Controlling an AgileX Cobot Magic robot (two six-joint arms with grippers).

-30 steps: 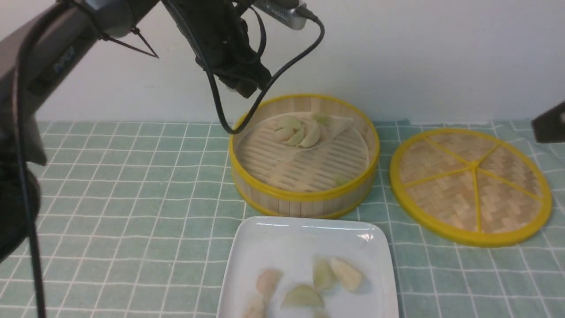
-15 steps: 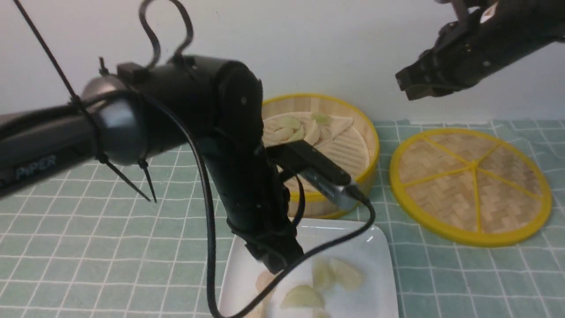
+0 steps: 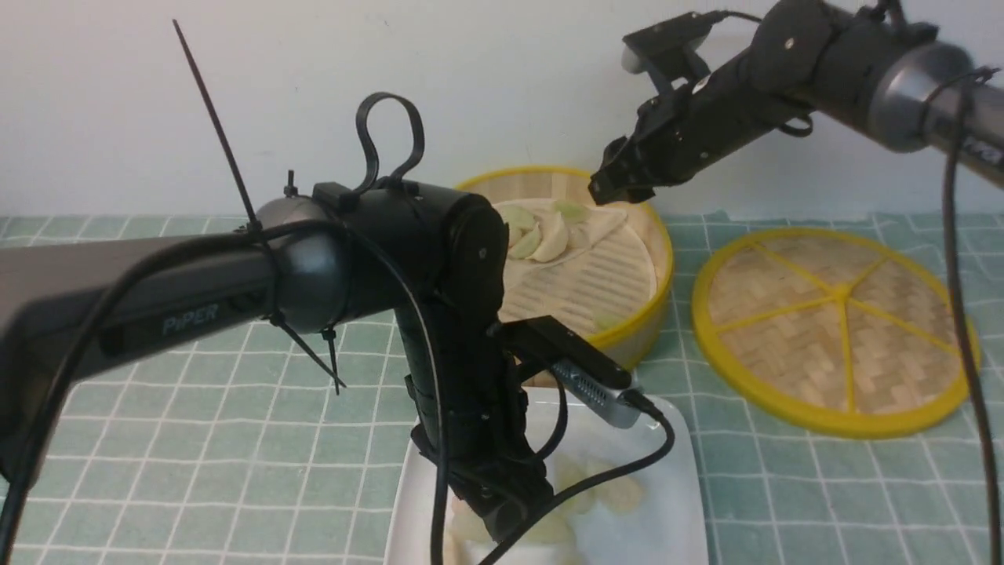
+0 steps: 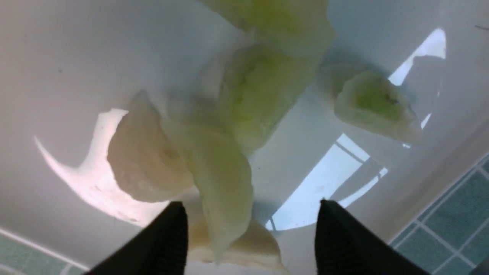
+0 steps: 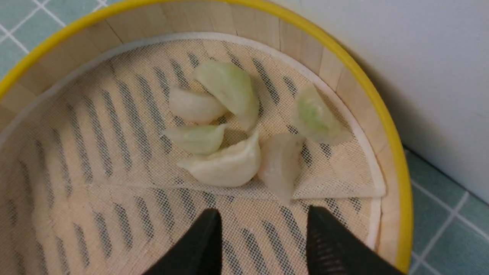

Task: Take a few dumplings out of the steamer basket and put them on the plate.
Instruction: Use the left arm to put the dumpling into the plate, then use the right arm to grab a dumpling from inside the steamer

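Dumplings (image 4: 225,168) lie on the plate (image 3: 651,439), several of them clustered and some overlapping, and others (image 5: 229,164) are in the steamer basket (image 3: 659,314). A second ago I had the left arm (image 3: 376,267) up by the basket's far side; now I have it reaching down over the plate, covering part of both from my front view. The left gripper (image 4: 250,225) is spread wide, holding nothing, with a pale green dumpling and a cream one showing between its fingers. On the other side, only a tip of the right arm (image 3: 784,71) showed at the edge then; half a second ago it hung high above the woven lid (image 3: 839,329), and now it has swung in to the basket's far rim. I see the right gripper (image 5: 263,229) parted and empty above the liner (image 5: 172,217), near the group of six dumplings. One more green dumpling sits apart by the basket's near wall. The basket, plate and lid have stayed where they were.
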